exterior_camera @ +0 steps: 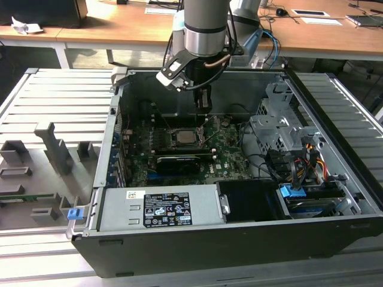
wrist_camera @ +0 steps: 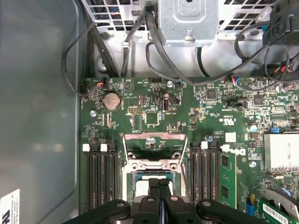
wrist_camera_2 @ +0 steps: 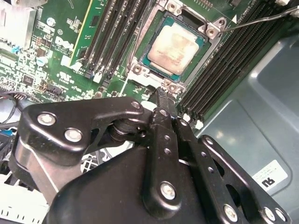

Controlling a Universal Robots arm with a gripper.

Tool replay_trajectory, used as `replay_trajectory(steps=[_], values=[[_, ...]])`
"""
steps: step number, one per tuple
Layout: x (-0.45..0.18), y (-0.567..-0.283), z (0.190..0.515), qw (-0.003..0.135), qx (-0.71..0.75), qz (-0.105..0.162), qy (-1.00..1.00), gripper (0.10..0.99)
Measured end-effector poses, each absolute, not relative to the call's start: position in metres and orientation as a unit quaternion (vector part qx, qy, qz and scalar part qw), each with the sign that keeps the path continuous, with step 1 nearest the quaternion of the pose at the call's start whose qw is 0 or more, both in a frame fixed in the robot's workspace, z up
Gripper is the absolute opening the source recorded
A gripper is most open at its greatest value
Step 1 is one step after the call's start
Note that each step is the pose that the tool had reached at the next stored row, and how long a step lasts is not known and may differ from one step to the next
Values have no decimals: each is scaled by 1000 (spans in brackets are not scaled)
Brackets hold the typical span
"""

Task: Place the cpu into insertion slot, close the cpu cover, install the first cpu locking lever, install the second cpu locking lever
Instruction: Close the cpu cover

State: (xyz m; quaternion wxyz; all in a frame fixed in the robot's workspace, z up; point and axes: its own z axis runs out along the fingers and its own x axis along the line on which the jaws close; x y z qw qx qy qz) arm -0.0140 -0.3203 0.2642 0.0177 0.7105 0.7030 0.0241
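The cpu (wrist_camera_2: 175, 49), a silvery-tan square chip, lies in the insertion slot (wrist_camera_2: 140, 70) on the green motherboard (wrist_camera_2: 60, 46). Its teal edges are bare. The cpu cover (wrist_camera: 154, 138) stands swung up off the slot, a thin metal frame. A thin wire locking lever (wrist_camera_2: 261, 19) sticks out from one corner of the slot. My gripper (wrist_camera_2: 163, 93) is shut with nothing between its black fingers, its tip just above the slot's rim. In the exterior view the gripper (exterior_camera: 205, 109) hangs over the cpu (exterior_camera: 182, 137), inside the open computer case.
Black memory slots (wrist_camera: 100, 172) flank the insertion slot on both sides. Cables (wrist_camera: 154, 42) and a metal drive cage (exterior_camera: 281, 128) lie further along the case. A grey power supply (exterior_camera: 161, 206) fills the case's near side. Grey fixtures (exterior_camera: 54, 149) stand at the exterior view's left.
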Motion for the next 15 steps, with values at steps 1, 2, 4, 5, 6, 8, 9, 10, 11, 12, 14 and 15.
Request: replay_trajectory(steps=[1,2,4,5,6,8,9,10,11,12,14,15], values=[[-13,-320,264,18,710,24,703,106],[-12,-320,264,18,711,24,703,106],[-12,-320,266,18,711,24,703,106],[-12,-320,268,18,711,24,703,106],[-12,-320,272,18,711,24,703,106],[-12,-320,274,18,711,24,703,106],[-11,-320,274,18,710,24,703,106],[-11,-320,274,18,710,24,703,106],[-11,-320,274,18,711,24,703,106],[-11,-320,274,18,711,24,703,106],[-10,-320,274,18,711,24,703,106],[-9,-320,274,18,711,24,703,106]])
